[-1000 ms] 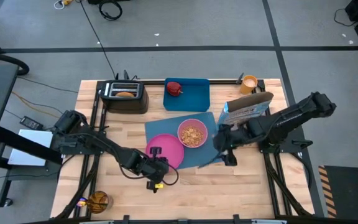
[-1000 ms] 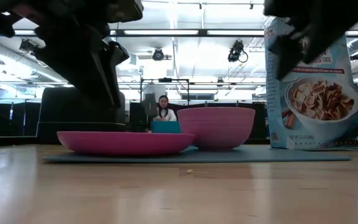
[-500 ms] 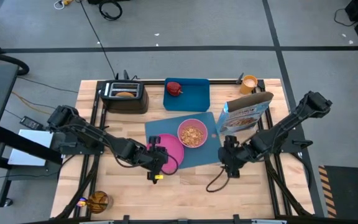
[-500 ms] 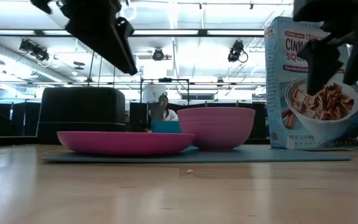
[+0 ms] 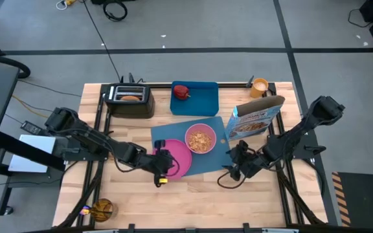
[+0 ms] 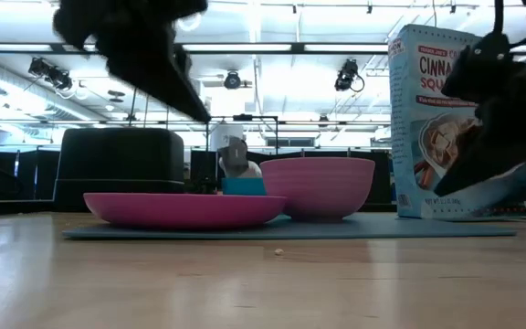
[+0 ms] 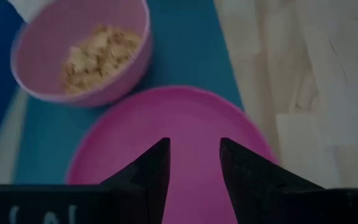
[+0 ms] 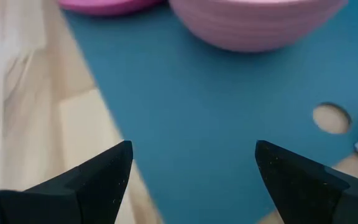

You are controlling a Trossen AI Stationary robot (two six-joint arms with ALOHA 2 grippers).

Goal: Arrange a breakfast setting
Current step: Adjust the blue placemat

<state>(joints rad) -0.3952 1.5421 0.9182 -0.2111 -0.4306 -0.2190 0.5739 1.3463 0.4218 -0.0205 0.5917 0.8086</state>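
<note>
I am hovering the left gripper, fingers slightly apart and empty, over the plate on the mat. The right gripper, fingers wide, is hanging beside the bowl. The plate looks light, rigid and slippery; I would pinch its rim.

The high view looks straight down on the whole table. The low view looks level across it. Both wrist views sit close, sharing the pink bowl and mat.
</note>
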